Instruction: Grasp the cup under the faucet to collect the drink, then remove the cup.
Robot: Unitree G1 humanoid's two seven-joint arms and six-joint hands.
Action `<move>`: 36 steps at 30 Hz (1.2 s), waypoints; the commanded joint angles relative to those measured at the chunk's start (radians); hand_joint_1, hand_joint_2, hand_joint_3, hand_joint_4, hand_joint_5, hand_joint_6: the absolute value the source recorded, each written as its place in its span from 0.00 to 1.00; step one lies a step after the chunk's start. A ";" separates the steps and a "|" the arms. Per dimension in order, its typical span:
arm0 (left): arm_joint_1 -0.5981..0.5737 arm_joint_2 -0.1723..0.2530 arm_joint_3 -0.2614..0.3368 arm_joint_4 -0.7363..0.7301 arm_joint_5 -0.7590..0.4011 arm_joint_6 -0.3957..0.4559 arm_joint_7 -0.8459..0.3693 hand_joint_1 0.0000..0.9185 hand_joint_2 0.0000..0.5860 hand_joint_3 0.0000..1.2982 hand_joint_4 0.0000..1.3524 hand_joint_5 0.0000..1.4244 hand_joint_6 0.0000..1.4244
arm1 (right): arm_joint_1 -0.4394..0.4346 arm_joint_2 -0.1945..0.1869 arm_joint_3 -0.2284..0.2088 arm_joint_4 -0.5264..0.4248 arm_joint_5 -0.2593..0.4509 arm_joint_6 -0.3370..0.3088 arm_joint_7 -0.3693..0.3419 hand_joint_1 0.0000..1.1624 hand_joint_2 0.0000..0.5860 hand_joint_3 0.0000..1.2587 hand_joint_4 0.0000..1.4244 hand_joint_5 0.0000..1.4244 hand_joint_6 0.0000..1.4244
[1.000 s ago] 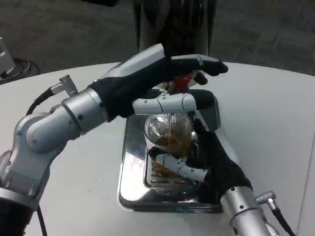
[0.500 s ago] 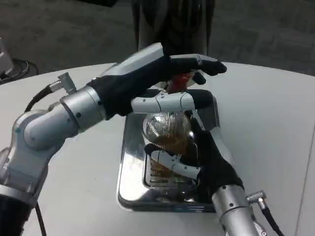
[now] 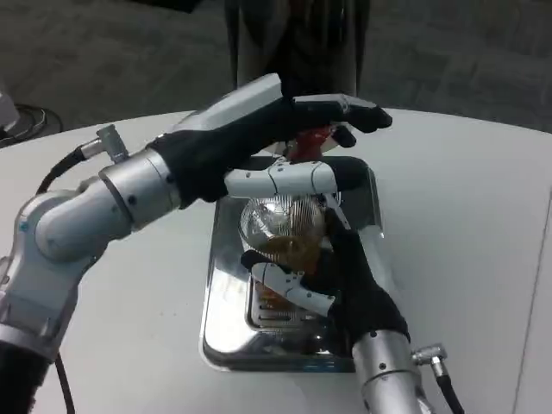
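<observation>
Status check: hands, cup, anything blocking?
Right hand is closing around cup over the metal tray. Left hand rests on red tap lever. Cup holds amber drink. Left fingers sit just above the cup.

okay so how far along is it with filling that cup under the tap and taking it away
Done: the right hand has reached the clear cup, which already holds some amber drink. In hand: the left hand is at the red faucet lever, with the cup over the metal drip tray. Left: taking the cup away from the tray.
</observation>
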 commanded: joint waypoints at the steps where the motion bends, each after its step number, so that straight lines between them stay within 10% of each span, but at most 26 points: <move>1: 0.014 0.026 0.014 -0.001 0.010 0.016 -0.009 0.00 0.17 0.20 0.15 0.19 0.23 | -0.005 0.039 0.018 0.031 -0.011 -0.034 -0.043 0.59 0.35 0.12 0.15 0.15 0.03; 17: 0.025 0.041 0.018 0.017 0.009 0.011 -0.011 0.00 0.18 0.21 0.16 0.20 0.23 | -0.010 0.109 0.017 0.129 0.007 -0.118 -0.226 0.67 0.40 0.36 0.36 0.36 0.19; 36: 0.037 -0.008 0.138 -0.025 -0.086 -0.041 0.065 0.00 0.15 0.22 0.19 0.27 0.25 | 0.014 0.102 0.019 0.111 0.016 -0.127 -0.289 0.70 0.34 0.60 0.58 0.58 0.31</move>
